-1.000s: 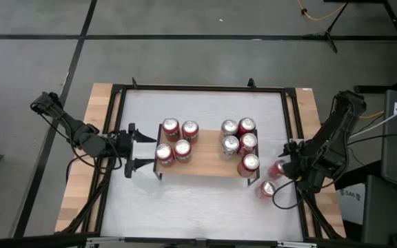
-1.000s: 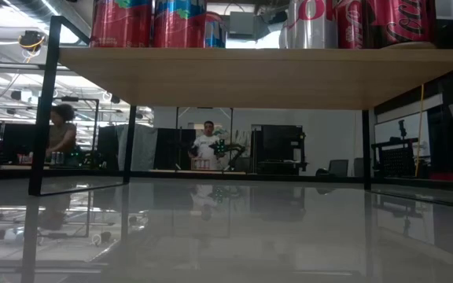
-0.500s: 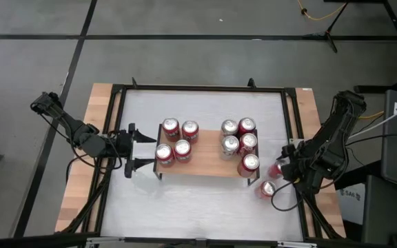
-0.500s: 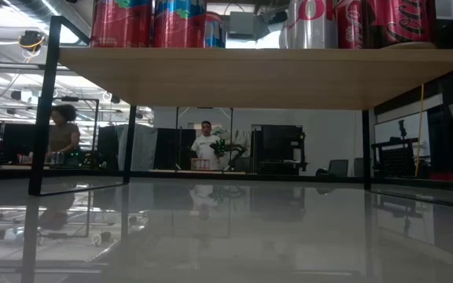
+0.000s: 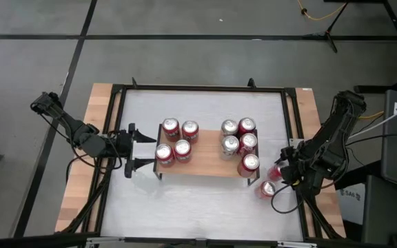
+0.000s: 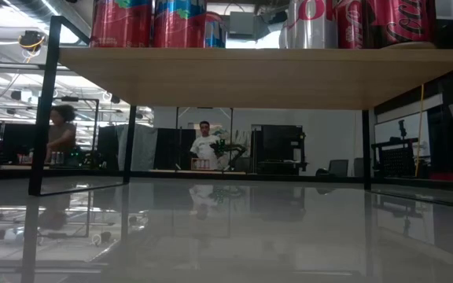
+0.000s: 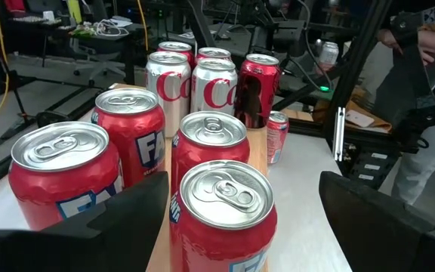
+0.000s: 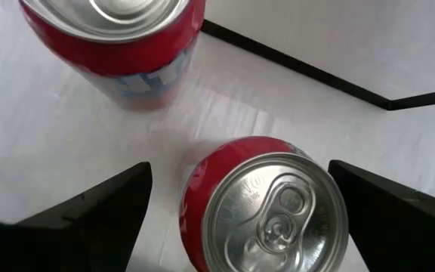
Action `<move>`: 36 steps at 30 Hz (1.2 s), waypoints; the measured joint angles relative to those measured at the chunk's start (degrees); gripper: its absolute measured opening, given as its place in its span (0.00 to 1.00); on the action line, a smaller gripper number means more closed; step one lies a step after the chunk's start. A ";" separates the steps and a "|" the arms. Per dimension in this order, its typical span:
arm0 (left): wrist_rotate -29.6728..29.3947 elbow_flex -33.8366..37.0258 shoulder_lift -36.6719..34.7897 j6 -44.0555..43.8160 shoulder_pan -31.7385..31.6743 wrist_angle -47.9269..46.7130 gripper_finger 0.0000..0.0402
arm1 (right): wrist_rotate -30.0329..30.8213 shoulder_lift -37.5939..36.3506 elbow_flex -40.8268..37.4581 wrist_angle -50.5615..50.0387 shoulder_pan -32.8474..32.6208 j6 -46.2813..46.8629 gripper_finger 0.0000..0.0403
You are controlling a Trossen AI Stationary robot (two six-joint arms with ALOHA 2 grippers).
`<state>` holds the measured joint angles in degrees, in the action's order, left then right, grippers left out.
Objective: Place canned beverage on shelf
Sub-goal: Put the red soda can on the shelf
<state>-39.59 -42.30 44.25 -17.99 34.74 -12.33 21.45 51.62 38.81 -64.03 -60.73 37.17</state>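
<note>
The shelf (image 5: 205, 167), a light wooden plank on thin black legs, stands mid-table with several red and silver cans (image 5: 182, 149) upright on it; the low view shows its plank (image 6: 258, 75) from below. Two red cans stand on the table to the right of the shelf. My right gripper (image 5: 280, 172) is open above the farther one (image 5: 275, 169), its fingers on either side of the can's top (image 8: 270, 208) without touching. The nearer can (image 5: 267, 189) shows beside it in the right wrist view (image 8: 119, 38). My left gripper (image 5: 143, 149) is open and empty at the shelf's left end, facing the cans (image 7: 225, 204).
The black frame rail (image 5: 293, 124) runs along the table's right side close to my right arm, and shows in the right wrist view (image 8: 293, 64). The white tabletop (image 5: 198, 207) lies bare between the shelf and the near edge. People stand in the room beyond (image 6: 204, 145).
My right gripper has crept a little toward the table's near edge over the farther loose can, staying open. The cans and the shelf have not moved.
</note>
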 joint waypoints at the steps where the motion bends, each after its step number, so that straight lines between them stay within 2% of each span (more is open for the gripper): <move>1: 0.00 0.00 0.00 -0.01 0.00 -0.01 0.84 | 0.00 0.00 0.00 0.00 0.00 0.00 0.96; 29: 0.00 0.00 0.00 0.00 0.00 -0.01 0.84 | -0.46 0.03 0.00 -0.09 0.00 1.68 0.96; 36: 0.00 0.00 0.00 -0.01 0.00 -0.01 0.84 | -0.46 2.49 0.00 -0.44 0.00 1.57 0.96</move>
<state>-39.59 -42.30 44.25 -18.00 34.74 -12.34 20.99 54.10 38.81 -64.47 -60.73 38.74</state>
